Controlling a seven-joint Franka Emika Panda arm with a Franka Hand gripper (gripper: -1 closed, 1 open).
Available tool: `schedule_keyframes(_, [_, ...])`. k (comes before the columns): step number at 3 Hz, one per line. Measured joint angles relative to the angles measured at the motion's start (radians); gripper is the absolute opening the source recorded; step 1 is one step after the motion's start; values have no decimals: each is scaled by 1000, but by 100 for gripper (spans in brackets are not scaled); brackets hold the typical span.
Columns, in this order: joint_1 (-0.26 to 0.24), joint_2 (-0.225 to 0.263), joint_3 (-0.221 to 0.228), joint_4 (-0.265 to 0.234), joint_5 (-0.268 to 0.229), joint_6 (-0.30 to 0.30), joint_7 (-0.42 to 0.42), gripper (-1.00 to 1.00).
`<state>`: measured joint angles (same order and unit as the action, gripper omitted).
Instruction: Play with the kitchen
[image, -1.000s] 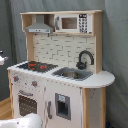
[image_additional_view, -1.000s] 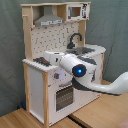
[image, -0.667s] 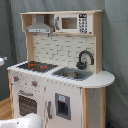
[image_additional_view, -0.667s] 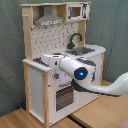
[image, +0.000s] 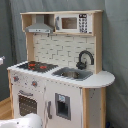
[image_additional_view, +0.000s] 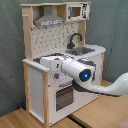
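Gripper hidden behind the white arm's (image_additional_view: 82, 75) wrist in the second exterior view, finger state impossible to tell, arm in front of the toy kitchen, kitchen standing on wooden floor (image_additional_view: 95, 112).

You see the kitchen (image: 60, 70) in matt white panels and pale wood edging, a grey metallic-looking sink (image: 73, 74), a glossy black faucet (image: 85, 58), smooth white plastic arm (image_additional_view: 80, 75), wood floor (image_additional_view: 100, 112).

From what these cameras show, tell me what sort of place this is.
Probably a robot lab or test space, not a real kitchen: a toy play kitchen stands on a wood floor before a grey curtain backdrop, with a white robot arm beside it.
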<state>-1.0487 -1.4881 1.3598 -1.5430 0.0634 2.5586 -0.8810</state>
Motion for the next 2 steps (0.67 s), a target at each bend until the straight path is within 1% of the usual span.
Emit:
schedule_keyframes(1, [21, 0, 8, -52, 0, 93, -8, 100])
schedule_keyframes(2, [54, 0, 27, -122, 0, 186, -11, 100])
